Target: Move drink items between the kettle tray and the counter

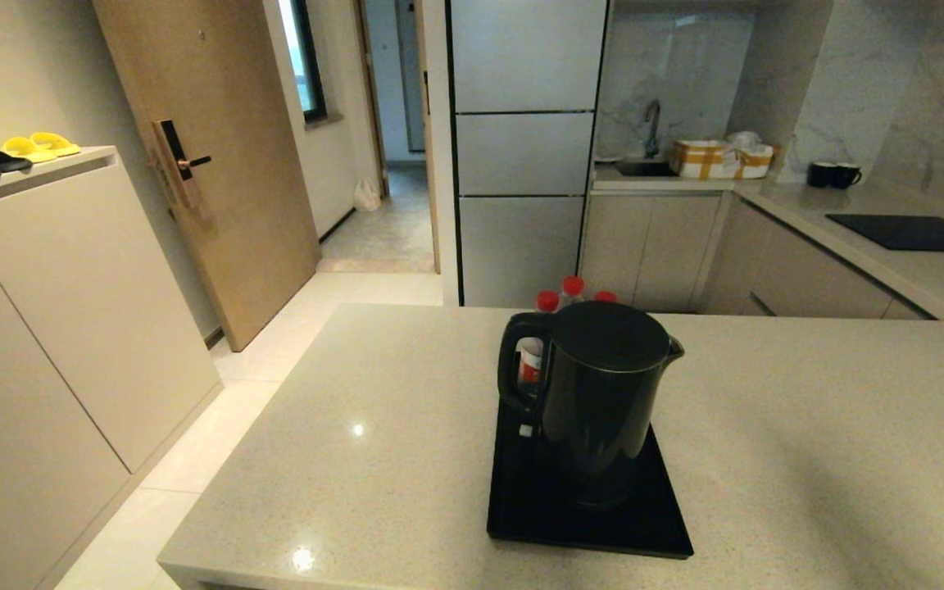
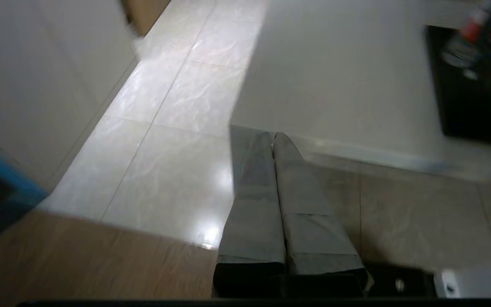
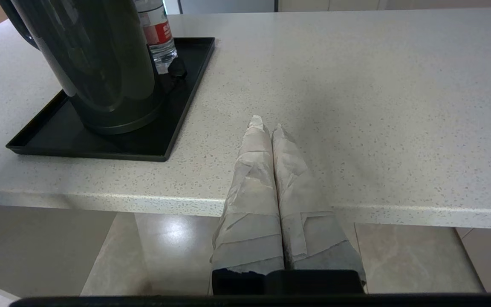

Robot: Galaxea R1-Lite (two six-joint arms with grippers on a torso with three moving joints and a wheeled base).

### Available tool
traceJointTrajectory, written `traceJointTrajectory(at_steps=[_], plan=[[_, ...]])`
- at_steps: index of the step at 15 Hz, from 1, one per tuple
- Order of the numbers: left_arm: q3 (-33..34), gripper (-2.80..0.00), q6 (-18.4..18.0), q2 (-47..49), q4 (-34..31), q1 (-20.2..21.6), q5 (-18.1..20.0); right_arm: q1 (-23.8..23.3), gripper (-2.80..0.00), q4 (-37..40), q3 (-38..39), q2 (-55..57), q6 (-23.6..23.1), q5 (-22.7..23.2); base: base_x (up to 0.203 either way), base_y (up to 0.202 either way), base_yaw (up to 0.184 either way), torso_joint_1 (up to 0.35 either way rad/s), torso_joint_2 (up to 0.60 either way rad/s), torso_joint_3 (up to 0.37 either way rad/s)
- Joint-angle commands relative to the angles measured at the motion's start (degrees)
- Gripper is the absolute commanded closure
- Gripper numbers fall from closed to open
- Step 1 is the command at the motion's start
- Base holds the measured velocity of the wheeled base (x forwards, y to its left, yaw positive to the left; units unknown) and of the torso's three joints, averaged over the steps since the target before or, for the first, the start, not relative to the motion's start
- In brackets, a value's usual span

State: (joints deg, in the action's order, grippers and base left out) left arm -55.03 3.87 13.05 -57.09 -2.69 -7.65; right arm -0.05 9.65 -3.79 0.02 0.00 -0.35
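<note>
Kettle (image 1: 595, 401) stands on tray (image 1: 521, 524) mid-counter (image 1: 808, 459), bottles (image 1: 572, 287) close behind. Our right gripper (image 3: 267, 123) and left gripper (image 2: 274, 135) hang off near edge, jaws pressed together, empty. Risk we judge: reaching kettle handle knocks bottles over.

Only the ends of the two arms show, each from its own wrist camera. The left gripper (image 2: 273, 136) has two long, tapering fingers (image 2: 254, 213) wrapped all over in pale grey tape or cloth, laid in overlapping bands with visible seams across them. The wraps end at a black block from which the fingers spring. Beside that block sits a white part with a small dark hole.

The right gripper (image 3: 267, 124) looks the same: two wrapped fingers (image 3: 249, 204), whiter and more creased, the wrapping wrinkled and frayed at the pointed tips, on a black base.
</note>
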Motion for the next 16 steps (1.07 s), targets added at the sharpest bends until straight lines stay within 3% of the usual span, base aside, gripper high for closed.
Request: traceJointTrajectory(at_steps=[1, 4, 7, 9, 12, 16], plan=[[5.9, 0.00, -1.2, -12.9, 0.1, 1.7, 5.2, 0.0, 0.00, 0.0, 0.0, 0.0, 0.0, 0.0, 0.000, 0.000, 0.000, 0.000, 0.00, 0.000], [21.1, 0.00, -1.7, -13.3, 10.9, 2.2, 8.7, 0.0, 0.00, 0.0, 0.0, 0.0, 0.0, 0.0, 0.000, 0.000, 0.000, 0.000, 0.00, 0.000], [44.6, 0.00, -3.3, -13.2, 38.1, 2.3, 8.8, 0.0, 0.00, 0.0, 0.0, 0.0, 0.0, 0.0, 0.000, 0.000, 0.000, 0.000, 0.00, 0.000], [53.8, 0.00, -3.4, -13.2, 45.4, 2.4, 8.2, 0.0, 0.00, 0.0, 0.0, 0.0, 0.0, 0.0, 0.000, 0.000, 0.000, 0.000, 0.00, 0.000], [54.7, 0.00, -4.5, -13.0, 56.2, 2.5, 7.4, 0.0, 0.00, 0.0, 0.0, 0.0, 0.0, 0.0, 0.000, 0.000, 0.000, 0.000, 0.00, 0.000], [54.9, 0.00, -8.6, -13.0, 54.5, 2.4, 8.0, 0.0, 0.00, 0.0, 0.0, 0.0, 0.0, 0.0, 0.000, 0.000, 0.000, 0.000, 0.00, 0.000]])
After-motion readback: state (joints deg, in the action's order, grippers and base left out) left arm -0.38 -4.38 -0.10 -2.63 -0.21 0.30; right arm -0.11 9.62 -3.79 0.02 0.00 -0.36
